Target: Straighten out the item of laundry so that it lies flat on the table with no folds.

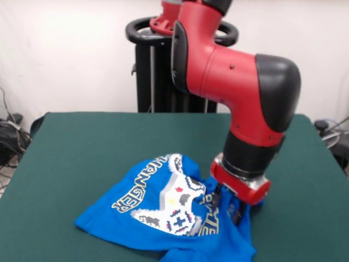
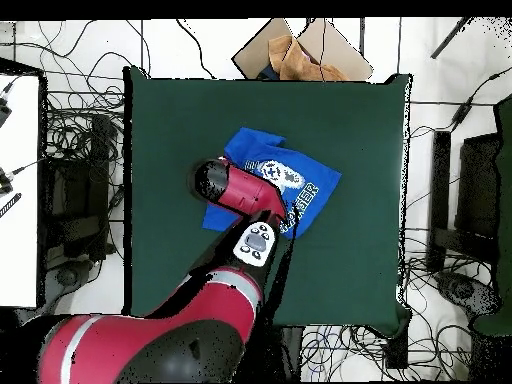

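**Red arm bent low over the crumpled blue T-shirt**

The red and black robot arm point(image 1: 234, 71) comes down from above in the front view, turns sharply at a black-capped elbow, and drops its wrist almost straight down onto the cloth. A black collar and a red ring end the wrist, and below them the dark gripper point(image 1: 226, 206) reaches into the fabric at the shirt's right side. Its tips are sunk among the blue folds, but the claw is open, its two fingers visibly apart in the front view.

The small bright blue short-sleeved T-shirt point(image 1: 139, 213) lies on the near half of the large table covered in dark green felt-like cloth point(image 1: 82, 142), a little right of centre in the front view. It is not flat: the fabric is bunched and raised around the gripper, and the white-grey pixel game-controller print point(image 1: 174, 204) and the yellow-white lettering point(image 1: 136, 188) curve over the wrinkles.

In the overhead view the arm point(image 2: 235, 195) crosses the shirt point(image 2: 300, 185) from the bottom, hiding its left part; the rest spreads to the right on the green table point(image 2: 370, 130).
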`<move>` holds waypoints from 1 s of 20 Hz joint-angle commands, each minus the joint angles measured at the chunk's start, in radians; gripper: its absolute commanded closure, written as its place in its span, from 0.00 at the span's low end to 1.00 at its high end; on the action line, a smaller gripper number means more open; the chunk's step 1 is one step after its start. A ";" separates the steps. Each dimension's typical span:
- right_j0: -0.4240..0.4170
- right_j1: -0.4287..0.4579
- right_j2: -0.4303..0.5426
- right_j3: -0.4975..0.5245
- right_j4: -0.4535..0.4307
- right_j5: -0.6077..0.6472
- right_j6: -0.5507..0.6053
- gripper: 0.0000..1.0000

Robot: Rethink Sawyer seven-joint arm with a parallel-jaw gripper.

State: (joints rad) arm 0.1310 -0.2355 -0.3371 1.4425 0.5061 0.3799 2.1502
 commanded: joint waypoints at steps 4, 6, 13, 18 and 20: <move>-0.160 -0.052 0.218 0.188 -0.078 -0.120 0.041 0.00; -0.196 -0.065 0.289 0.201 -0.088 -0.153 0.031 0.00; -0.239 -0.024 0.371 0.159 -0.139 -0.198 0.054 0.00; -0.217 -0.022 0.392 0.144 -0.077 -0.118 0.138 0.00; -0.206 -0.028 0.398 0.145 -0.043 -0.085 0.177 0.00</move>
State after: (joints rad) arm -0.1109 -0.3046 -0.1183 1.5647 0.4074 0.2221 2.1502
